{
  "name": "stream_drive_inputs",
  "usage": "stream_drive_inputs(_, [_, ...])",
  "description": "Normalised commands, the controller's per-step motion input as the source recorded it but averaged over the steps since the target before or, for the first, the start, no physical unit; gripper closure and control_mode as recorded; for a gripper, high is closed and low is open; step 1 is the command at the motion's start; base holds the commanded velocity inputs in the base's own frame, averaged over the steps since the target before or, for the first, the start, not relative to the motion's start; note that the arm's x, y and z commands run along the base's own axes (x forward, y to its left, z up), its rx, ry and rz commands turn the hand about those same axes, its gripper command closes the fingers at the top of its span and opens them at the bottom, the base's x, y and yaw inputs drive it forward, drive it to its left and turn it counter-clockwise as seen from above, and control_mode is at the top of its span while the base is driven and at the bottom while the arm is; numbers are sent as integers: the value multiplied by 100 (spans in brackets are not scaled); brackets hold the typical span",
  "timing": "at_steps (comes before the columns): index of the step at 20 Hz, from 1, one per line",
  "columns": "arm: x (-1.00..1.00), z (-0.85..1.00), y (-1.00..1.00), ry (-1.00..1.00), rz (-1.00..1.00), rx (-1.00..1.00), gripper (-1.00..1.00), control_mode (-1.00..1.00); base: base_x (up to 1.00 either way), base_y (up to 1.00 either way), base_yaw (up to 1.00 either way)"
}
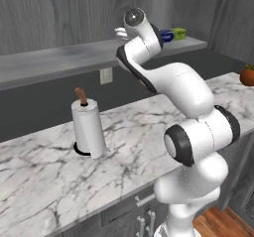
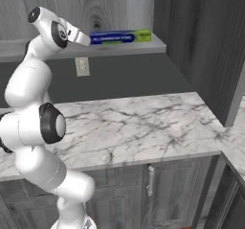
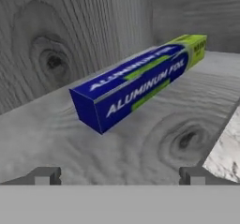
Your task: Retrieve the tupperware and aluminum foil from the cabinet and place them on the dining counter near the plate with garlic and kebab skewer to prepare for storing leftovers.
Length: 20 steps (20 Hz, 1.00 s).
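Over cabinet shelf point(image 3: 140, 138), gripper point(image 3: 119, 175) wide open (holding nothing), near aluminum foil point(image 3: 140, 80).

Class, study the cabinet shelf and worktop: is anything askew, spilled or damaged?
Nothing stands out. The aluminum foil box lies flat and intact on the cabinet shelf; the paper-towel roll stands upright on the marble worktop.

The foil point(image 3: 138, 80) is a long, slim dark-blue box with a green-yellow end and white "ALUMINUM FOIL" lettering. It lies flat on the cabinet point(image 2: 119, 7) shelf board, lengthwise along the back wall, green end toward the shelf's right end.
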Motion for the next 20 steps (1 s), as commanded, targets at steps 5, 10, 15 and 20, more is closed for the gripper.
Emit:
stream_drive_inputs(5, [73, -11, 3, 5, -13, 0, -100, -100, 0, 0, 0])
stream_drive_inputs(10, [74, -9, 1, 3, -14, 0, -100, -100, 0, 0, 0])
stream_drive_inputs(15, [62, -4, 0, 0, -17, 0, -100, -100, 0, 0, 0])
stream_drive_inputs(20, [42, -27, -10, 1, -21, -1, -100, -100, 0, 0, 0])
